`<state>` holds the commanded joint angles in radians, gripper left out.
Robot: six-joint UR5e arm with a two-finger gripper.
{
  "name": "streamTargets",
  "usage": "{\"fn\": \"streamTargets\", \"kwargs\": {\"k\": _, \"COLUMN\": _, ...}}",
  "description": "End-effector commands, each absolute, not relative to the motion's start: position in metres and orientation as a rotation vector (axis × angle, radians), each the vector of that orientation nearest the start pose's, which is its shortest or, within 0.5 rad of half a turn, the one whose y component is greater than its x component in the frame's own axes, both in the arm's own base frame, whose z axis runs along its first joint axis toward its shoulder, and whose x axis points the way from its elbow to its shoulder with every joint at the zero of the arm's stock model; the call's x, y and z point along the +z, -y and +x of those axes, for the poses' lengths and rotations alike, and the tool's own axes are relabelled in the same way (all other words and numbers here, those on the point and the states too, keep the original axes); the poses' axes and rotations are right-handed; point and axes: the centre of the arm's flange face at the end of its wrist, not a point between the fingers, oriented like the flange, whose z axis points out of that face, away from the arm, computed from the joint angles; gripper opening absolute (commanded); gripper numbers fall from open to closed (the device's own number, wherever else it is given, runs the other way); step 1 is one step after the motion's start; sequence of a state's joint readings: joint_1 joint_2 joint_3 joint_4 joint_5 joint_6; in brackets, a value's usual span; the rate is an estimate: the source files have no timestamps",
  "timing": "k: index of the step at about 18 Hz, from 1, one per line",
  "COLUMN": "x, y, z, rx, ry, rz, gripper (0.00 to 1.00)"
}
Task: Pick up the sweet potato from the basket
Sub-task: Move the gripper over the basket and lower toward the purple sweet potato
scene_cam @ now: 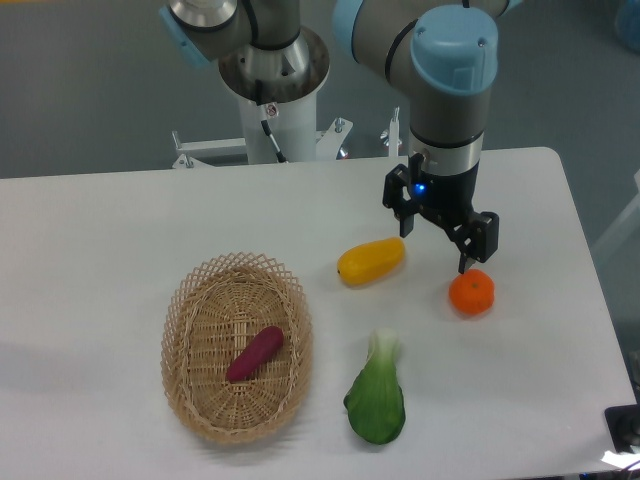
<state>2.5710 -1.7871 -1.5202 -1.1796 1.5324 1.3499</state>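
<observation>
Hand (435, 250) spread wide and empty, high above the table.

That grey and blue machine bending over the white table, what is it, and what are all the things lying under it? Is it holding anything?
It is a robot arm, filmed by one fixed camera looking down from across the table. At its tip is a black two-finger gripper, its hand. The fingers are spread open and hold nothing; they hang between an oblong yellow-orange fruit and a round orange. Nearer the camera lies a leafy green vegetable with a pale stalk. To the left sits an oval tan wicker basket, and a small magenta-purple sweet potato rests inside it. That is what the arm should fetch, but it is not near it yet.
</observation>
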Motion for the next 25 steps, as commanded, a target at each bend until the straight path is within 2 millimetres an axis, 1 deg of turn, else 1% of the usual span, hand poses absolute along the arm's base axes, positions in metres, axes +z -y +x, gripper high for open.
{"fn": "streamTargets", "kwargs": {"k": 7, "x": 0.444, "y": -0.438, "z": -0.419, "rx": 0.306, "ry": -0.537, "rz": -2.958, "gripper": 1.0}}
{"fn": "streamTargets", "kwargs": {"k": 8, "x": 0.436, "y": -0.44, "z": -0.415, "rx": 0.281, "ry": -0.548, "rz": -2.956, "gripper": 1.0}}
{"fn": "streamTargets", "kwargs": {"k": 9, "x": 0.434, "y": -0.444, "z": -0.409, "rx": 0.278, "ry": -0.529, "rz": -2.954, "gripper": 1.0}}
{"fn": "streamTargets", "kwargs": {"k": 10, "x": 0.436, "y": -0.446, "z": -0.406, "rx": 0.286, "ry": -0.451, "rz": -2.95, "gripper": 1.0}}
{"fn": "streamTargets", "kwargs": {"k": 12, "x": 0.434, "y": -0.462, "z": -0.39, "rx": 0.232, "ry": -0.313, "rz": -2.923, "gripper": 1.0}}
{"fn": "streamTargets", "kwargs": {"k": 14, "x": 0.423, "y": -0.465, "z": -0.382, "rx": 0.184, "ry": -0.153, "rz": -2.933, "gripper": 1.0}}
{"fn": "streamTargets", "kwargs": {"k": 15, "x": 0.42, "y": -0.474, "z": -0.373, "rx": 0.172, "ry": -0.113, "rz": -2.928, "gripper": 1.0}}
{"fn": "streamTargets", "kwargs": {"k": 17, "x": 0.416, "y": -0.498, "z": -0.353, "rx": 0.2, "ry": -0.073, "rz": -2.889, "gripper": 1.0}}
{"fn": "streamTargets", "kwargs": {"k": 19, "x": 0.405, "y": -0.512, "z": -0.341, "rx": 0.195, "ry": 0.015, "rz": -2.87, "gripper": 1.0}}
{"fn": "streamTargets", "kwargs": {"k": 20, "x": 0.393, "y": -0.521, "z": -0.332, "rx": 0.168, "ry": 0.053, "rz": -2.876, "gripper": 1.0}}
{"fn": "streamTargets", "kwargs": {"k": 22, "x": 0.378, "y": -0.533, "z": -0.326, "rx": 0.149, "ry": 0.068, "rz": -2.883, "gripper": 1.0}}
{"fn": "streamTargets", "kwargs": {"k": 24, "x": 0.362, "y": -0.551, "z": -0.31, "rx": 0.129, "ry": 0.012, "rz": -2.893, "gripper": 1.0}}
{"fn": "streamTargets", "kwargs": {"k": 25, "x": 0.354, "y": -0.554, "z": -0.306, "rx": 0.116, "ry": -0.005, "rz": -2.904, "gripper": 1.0}}
